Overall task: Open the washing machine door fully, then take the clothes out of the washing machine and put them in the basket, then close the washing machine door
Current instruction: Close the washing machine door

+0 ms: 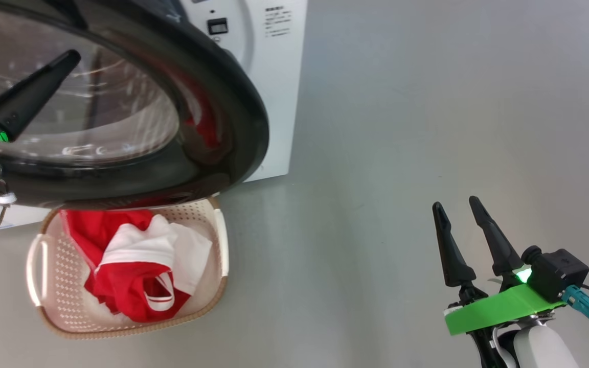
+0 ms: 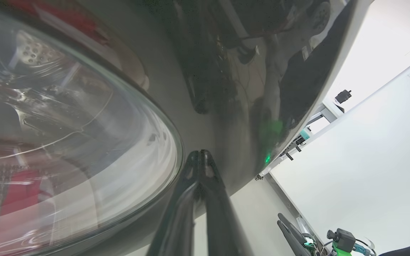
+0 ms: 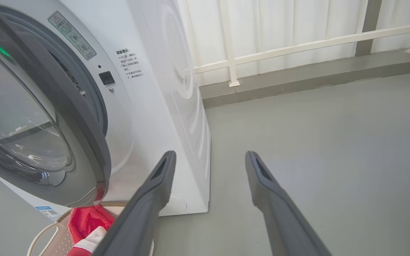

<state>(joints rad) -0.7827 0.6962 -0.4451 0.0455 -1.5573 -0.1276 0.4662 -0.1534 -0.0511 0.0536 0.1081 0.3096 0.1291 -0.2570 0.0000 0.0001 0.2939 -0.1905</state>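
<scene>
The washing machine door [image 1: 223, 102], black-rimmed with a glass bowl, stands ajar in front of the white washing machine [image 1: 274, 76]. My left gripper [image 1: 72, 56] is shut, its fingertips [image 2: 199, 154] together against the door's [image 2: 226, 106] glossy rim beside the glass. Below the door, the cream basket [image 1: 59, 266] on the floor holds red and white clothes [image 1: 131, 266]. My right gripper [image 1: 455, 202] hangs open and empty over bare floor at the lower right. In the right wrist view the right gripper [image 3: 211, 153] points past the machine [image 3: 162, 89], the door [image 3: 30, 124], the basket [image 3: 45, 233] and the clothes [image 3: 87, 220].
Grey floor [image 1: 427, 102] stretches to the right of the machine. A white railing [image 3: 297, 46] and a low kerb run along the far wall. The door overhangs the basket's back edge.
</scene>
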